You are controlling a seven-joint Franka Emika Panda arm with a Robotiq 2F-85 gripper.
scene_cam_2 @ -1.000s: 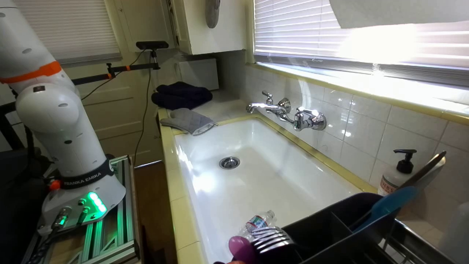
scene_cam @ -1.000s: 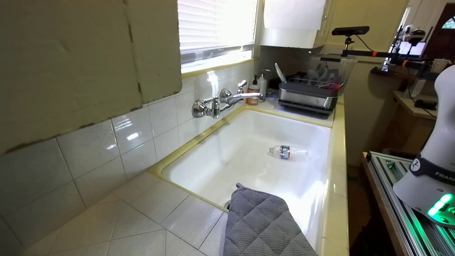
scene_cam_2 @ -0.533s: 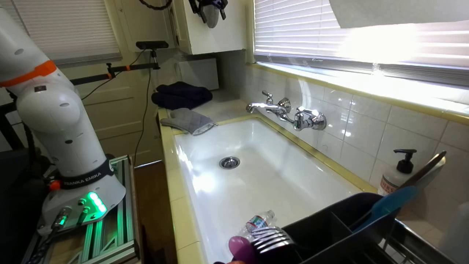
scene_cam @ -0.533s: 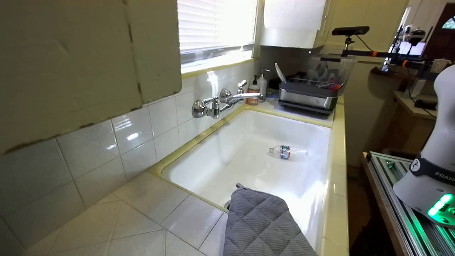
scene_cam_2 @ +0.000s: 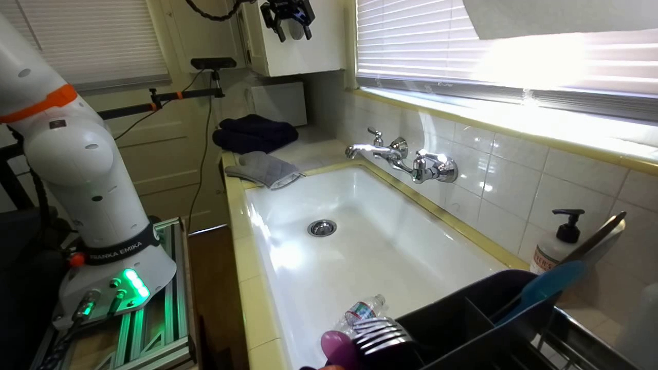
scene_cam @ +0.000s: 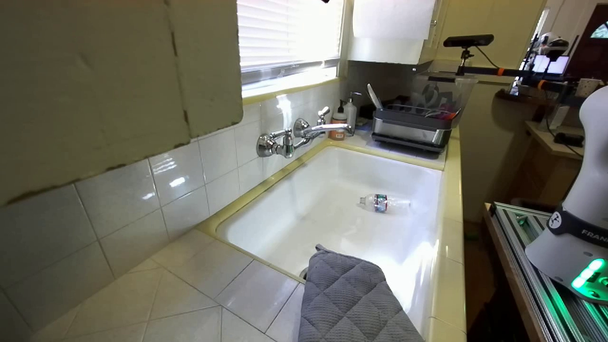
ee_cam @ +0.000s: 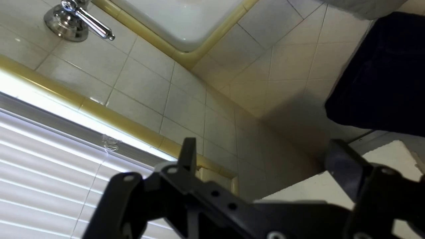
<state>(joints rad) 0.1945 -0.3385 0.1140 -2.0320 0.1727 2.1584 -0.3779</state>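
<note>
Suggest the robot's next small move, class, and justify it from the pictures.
Probably lower the gripper a little, with its jaws apart. The wrist view shows those jaws open with nothing between them, and in an exterior view the gripper hangs high, well apart from the grey oven mitt and the clear bottle lying in the sink.

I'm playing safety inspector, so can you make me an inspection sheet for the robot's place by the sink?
Surface: white sink with bright glare inside; tiled counter beside it.
Things: bottle on its side in the sink; mitt partly on the yellow rim.
Clutter: dark cloth on the counter; rack with utensils.
Gripper: open, up high, holding nothing.
Cables: a black cable loops near the gripper; others plug into the robot base.
Surroundings: tap, window blinds; cupboard behind the gripper in an exterior view.
</note>
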